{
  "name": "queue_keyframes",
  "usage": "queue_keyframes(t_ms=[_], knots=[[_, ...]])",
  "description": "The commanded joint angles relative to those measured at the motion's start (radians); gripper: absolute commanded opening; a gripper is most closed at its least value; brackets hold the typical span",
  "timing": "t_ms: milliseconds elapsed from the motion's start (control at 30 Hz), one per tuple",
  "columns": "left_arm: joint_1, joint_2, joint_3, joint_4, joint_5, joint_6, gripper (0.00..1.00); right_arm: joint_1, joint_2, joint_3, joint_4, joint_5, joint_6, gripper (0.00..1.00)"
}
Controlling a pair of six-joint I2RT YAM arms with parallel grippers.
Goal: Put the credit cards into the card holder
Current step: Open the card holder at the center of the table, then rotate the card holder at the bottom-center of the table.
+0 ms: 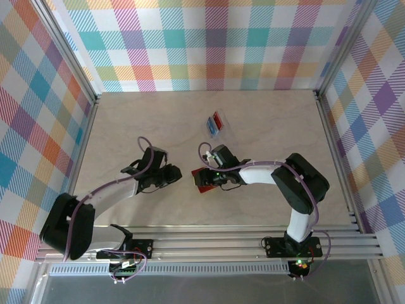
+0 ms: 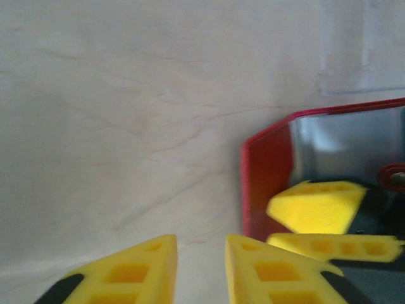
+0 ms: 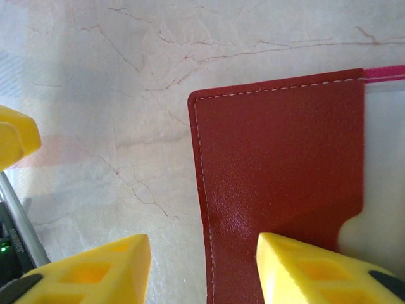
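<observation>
At table centre, just ahead of both arm bases, the small red leather-like folding card holder [image 1: 202, 187] lies flat on the pale marbled beige tabletop [image 1: 272, 126]. The right gripper [image 1: 205, 177] sits over it, reaching in from the right. The left gripper [image 1: 172, 176] is just beside its left edge; I cannot tell whether they touch.

Right wrist view: the right gripper [image 3: 202, 239] has its jaws wide apart, straddling the white-stitched left edge of the card holder [image 3: 278, 164]. One of its yellow fingers [image 3: 316, 269] is over the red flap, the other over bare table. Nothing is pinched. A pale inner panel shows at the right, with a pink edge at the top right.

Left wrist view: the left gripper [image 2: 201, 240] has its jaws nearly together. The narrow gap shows only tabletop, so it holds nothing. The card holder [image 2: 266, 177] is ahead and to the right, with a red rim and a glossy grey inside. The right gripper's yellow fingers [image 2: 316, 206] are on it.

The thin blue and red plastic credit cards [image 1: 215, 121] are farther back on the table, well apart from the card holder. They are with the clear plastic case [image 1: 210, 133]; I cannot tell whether they are in it or on it. Colourful plaid walls [image 1: 215, 38] surround the table.
</observation>
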Motion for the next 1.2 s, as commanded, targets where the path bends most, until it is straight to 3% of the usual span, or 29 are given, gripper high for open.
queue_keyframes(t_ms=[0, 233, 567, 800, 967, 1167], knots=[[-0.034, 0.081, 0.077, 0.073, 0.048, -0.011, 0.19, -0.016, 0.018, -0.038, 0.001, -0.021, 0.032, 0.43], [-0.073, 0.286, 0.188, 0.141, 0.066, -0.046, 0.11, -0.033, -0.002, -0.064, 0.017, -0.015, 0.039, 0.31], [-0.105, 0.456, 0.244, 0.11, 0.055, -0.002, 0.09, -0.033, -0.041, -0.065, -0.006, 0.008, 0.022, 0.31], [-0.108, 0.521, 0.281, -0.045, 0.012, 0.073, 0.08, -0.032, -0.113, -0.043, -0.124, 0.129, -0.029, 0.41], [-0.119, 0.56, 0.339, -0.169, -0.041, 0.148, 0.08, -0.032, -0.12, 0.031, -0.261, 0.282, -0.075, 0.41], [-0.122, 0.556, 0.334, -0.181, -0.093, 0.206, 0.08, -0.033, -0.109, 0.084, -0.374, 0.46, -0.115, 0.41]])
